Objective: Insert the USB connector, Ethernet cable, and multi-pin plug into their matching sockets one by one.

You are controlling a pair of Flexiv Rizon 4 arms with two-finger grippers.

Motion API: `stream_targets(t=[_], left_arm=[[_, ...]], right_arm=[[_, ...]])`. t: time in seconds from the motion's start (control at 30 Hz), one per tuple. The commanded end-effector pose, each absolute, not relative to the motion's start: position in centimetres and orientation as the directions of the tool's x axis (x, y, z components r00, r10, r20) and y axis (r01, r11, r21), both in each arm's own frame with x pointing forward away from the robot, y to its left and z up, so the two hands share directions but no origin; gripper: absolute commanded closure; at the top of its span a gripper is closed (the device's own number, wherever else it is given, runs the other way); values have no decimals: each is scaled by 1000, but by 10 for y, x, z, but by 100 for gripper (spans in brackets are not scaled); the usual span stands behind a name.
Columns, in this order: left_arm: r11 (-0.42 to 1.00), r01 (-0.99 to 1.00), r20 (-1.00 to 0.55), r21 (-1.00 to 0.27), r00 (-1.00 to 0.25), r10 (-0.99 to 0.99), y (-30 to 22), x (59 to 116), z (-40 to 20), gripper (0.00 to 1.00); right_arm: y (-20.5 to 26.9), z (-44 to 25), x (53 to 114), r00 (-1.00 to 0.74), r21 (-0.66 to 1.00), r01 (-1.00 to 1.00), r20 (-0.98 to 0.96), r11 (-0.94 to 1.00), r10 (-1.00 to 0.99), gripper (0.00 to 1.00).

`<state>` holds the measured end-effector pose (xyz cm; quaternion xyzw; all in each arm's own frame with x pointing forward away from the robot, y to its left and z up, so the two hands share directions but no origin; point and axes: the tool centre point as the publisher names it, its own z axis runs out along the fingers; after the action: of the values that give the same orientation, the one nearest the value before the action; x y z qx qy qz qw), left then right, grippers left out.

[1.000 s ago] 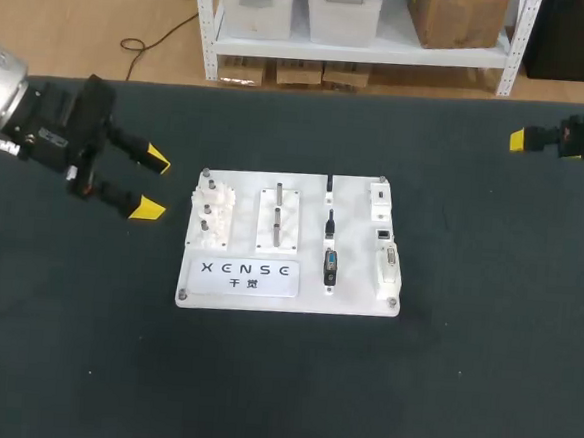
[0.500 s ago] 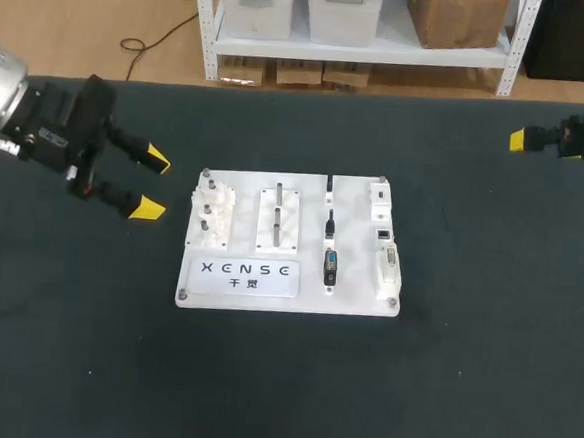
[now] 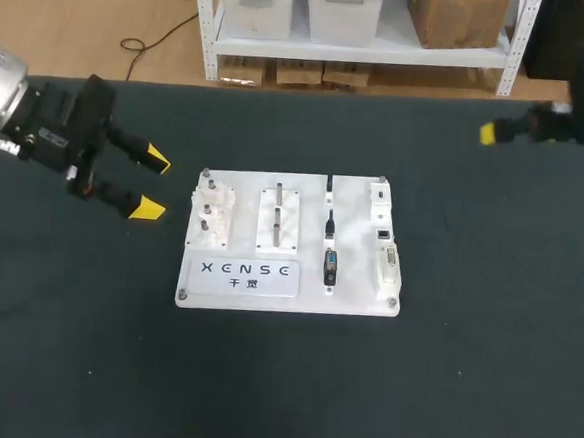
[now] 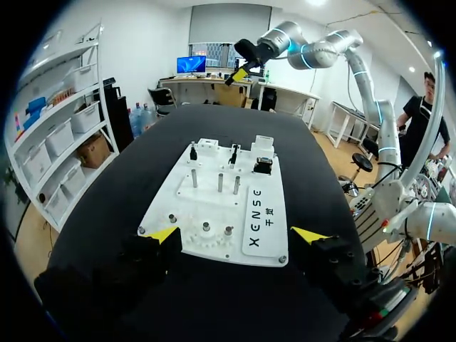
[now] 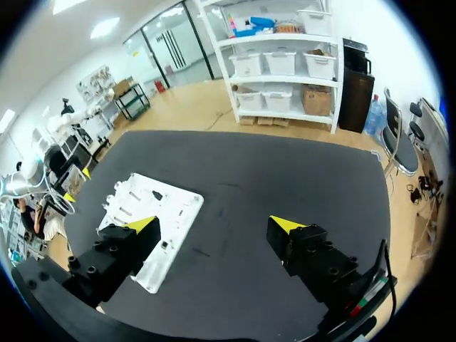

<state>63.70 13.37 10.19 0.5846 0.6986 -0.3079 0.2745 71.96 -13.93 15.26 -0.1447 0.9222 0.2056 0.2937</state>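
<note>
A white board (image 3: 287, 284) lies mid-table. In a column on it sit three black plugs: a small USB connector (image 3: 329, 186) at the back, the Ethernet plug (image 3: 330, 222) in the middle, and the multi-pin plug (image 3: 331, 267) nearest. Their sockets (image 3: 383, 231) line the board's right edge. My left gripper (image 3: 152, 181) hovers open just left of the board, empty; in its wrist view the board (image 4: 214, 214) lies straight ahead of the left gripper (image 4: 235, 235). My right gripper (image 5: 214, 224) is open and empty, high over the far right of the table, with the board (image 5: 171, 203) ahead beside one finger.
The black table mat (image 3: 281, 379) surrounds the board on all sides. On the board's left half stand a white gear block (image 3: 212, 216) and a peg fixture (image 3: 280, 216). My right arm (image 4: 246, 68) shows beyond the board's far end in the left wrist view.
My right gripper has shifted left, in from the far right edge toward the board. The left arm and everything on the board have stayed put.
</note>
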Motion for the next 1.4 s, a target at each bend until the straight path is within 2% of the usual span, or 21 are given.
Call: stream_targets(t=[0.03, 0.37, 0.47, 0.87, 1.4], left_arm=[[128, 986, -746, -105, -163, 645, 134, 636, 101, 0], [128, 986, -746, -105, -163, 645, 134, 636, 101, 0], [128, 986, -746, -105, -163, 645, 134, 636, 101, 0], [128, 986, -746, -105, -163, 645, 134, 636, 101, 0], [128, 986, -746, -105, -163, 645, 134, 636, 101, 0]], right_arm=[[-85, 151, 749, -834, 177, -298, -527, 938, -165, 0], [12, 114, 761, -905, 93, -239, -382, 966, -188, 0], [27, 99, 758, -921, 69, -212, -348, 975, -176, 0], [42, 49, 751, -968, 13, -99, -235, 995, -93, 0], [56, 42, 749, -970, 33, -68, -237, 997, -58, 0]])
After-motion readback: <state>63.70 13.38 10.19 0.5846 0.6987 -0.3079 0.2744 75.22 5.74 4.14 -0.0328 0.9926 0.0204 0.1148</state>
